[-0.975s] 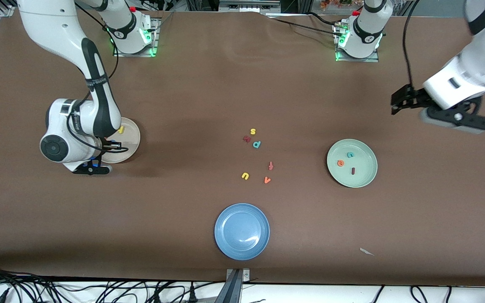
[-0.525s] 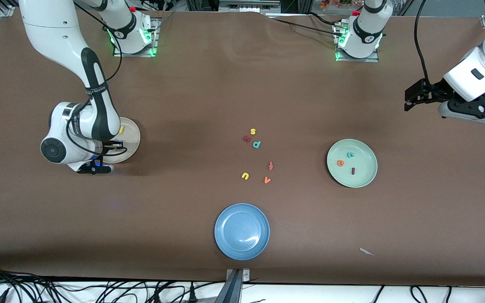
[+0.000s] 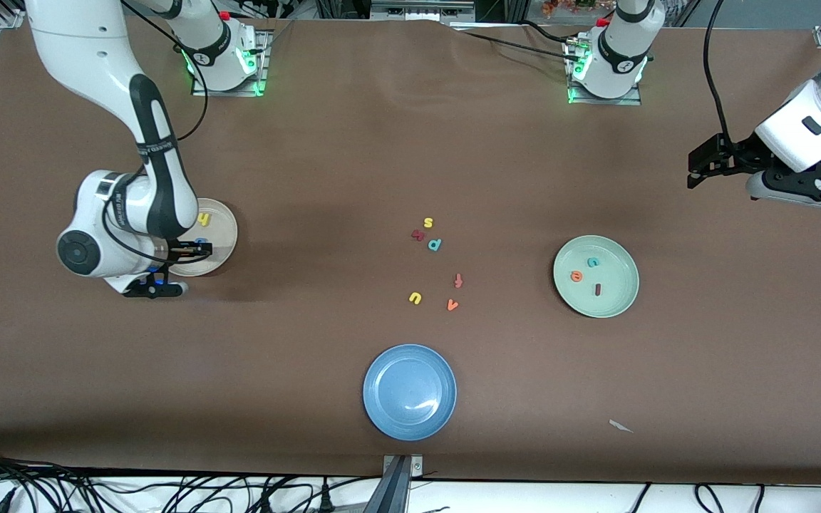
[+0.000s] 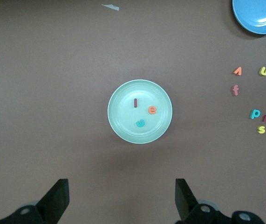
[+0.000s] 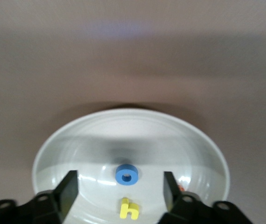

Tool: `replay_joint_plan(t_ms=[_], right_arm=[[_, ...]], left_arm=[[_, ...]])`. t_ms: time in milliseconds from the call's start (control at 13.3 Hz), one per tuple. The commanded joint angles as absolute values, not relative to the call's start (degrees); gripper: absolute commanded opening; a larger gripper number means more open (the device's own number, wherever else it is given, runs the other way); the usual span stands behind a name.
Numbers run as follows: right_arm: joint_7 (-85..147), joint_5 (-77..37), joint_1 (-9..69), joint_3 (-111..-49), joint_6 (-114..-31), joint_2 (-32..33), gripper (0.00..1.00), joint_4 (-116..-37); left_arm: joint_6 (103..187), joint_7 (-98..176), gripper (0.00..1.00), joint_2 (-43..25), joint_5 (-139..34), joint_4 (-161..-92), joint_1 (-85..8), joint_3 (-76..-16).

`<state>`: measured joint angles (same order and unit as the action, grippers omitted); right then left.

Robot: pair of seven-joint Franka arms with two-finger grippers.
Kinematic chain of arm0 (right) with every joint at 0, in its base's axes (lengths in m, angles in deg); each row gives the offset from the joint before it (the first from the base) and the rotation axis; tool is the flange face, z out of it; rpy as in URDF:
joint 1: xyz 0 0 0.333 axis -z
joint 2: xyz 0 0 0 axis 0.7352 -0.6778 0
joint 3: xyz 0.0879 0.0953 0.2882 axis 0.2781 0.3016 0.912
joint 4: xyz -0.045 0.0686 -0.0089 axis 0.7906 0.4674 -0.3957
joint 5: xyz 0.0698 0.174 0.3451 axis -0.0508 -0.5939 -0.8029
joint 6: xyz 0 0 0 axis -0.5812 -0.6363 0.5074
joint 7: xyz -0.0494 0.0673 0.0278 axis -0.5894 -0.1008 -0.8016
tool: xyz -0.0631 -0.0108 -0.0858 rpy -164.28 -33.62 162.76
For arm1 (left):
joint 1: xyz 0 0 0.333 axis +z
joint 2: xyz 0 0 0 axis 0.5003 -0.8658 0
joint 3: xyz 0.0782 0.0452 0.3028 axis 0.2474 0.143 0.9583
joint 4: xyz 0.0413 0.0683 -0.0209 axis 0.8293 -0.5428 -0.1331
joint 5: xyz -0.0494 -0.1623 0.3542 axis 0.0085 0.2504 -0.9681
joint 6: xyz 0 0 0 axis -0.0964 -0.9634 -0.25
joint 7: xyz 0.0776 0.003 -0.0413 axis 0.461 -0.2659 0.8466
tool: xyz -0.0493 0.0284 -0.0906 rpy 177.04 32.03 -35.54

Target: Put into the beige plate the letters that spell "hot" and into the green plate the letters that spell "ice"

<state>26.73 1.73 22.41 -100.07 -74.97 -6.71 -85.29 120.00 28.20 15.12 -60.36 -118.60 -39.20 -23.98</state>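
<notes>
My right gripper [image 3: 193, 248] [image 5: 121, 191] hangs open just over the beige plate [image 3: 225, 229] [image 5: 77, 140]. Nothing is between its fingers. In the plate lie the blue o [image 5: 126, 175] and the yellow h [image 3: 202, 219] [image 5: 129, 208]. A sliver of an orange letter [image 5: 181, 188] shows past one finger; the rest of it is hidden. The green plate [image 3: 624, 299] [image 4: 119, 95] holds the teal c [image 3: 594, 262] [image 4: 140, 123], the orange e [image 3: 576, 276] [image 4: 152, 110] and the dark red i [image 3: 598, 289] [image 4: 135, 102]. My left gripper [image 3: 700, 166] [image 4: 121, 200] waits open, high over bare table at the left arm's end.
Loose letters lie mid-table: a yellow s [image 3: 428, 223], a dark red one [image 3: 417, 234], a teal p [image 3: 435, 244], a salmon f [image 3: 458, 280], a yellow u [image 3: 415, 298] and an orange v [image 3: 452, 305]. A blue plate [image 3: 409, 392] sits nearest the front camera. A white scrap [image 3: 621, 426] lies close by.
My right gripper has opened over the beige plate, and the blue o now lies free in it. The left arm swung outward toward its end of the table, then stopped.
</notes>
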Motion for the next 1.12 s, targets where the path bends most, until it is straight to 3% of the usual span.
replay_joint_plan(t_ms=[0,150,600,1050], right_arm=[[26.91,0.84,22.63,-101.47,-73.54,-0.23,0.98,-85.68],[27.09,1.63,22.63,-102.7,-69.52,2.5,0.98,-83.41],[32.35,6.2,22.45,-106.04,-45.09,2.69,0.99,-63.73],[38.51,6.29,22.54,-106.05,-39.61,5.4,0.99,-58.52]], left_arm=[[119.31,28.61,1.0,16.25,-61.21,-118.64,-38.29,-25.47],[119.23,28.52,1.0,16.69,-61.3,-118.9,-37.58,-25.83],[118.96,28.7,1.0,17.39,-64.55,-119.61,-37.49,-26.97],[118.17,28.26,1.0,17.66,-64.46,-119.7,-37.14,-26.89]])
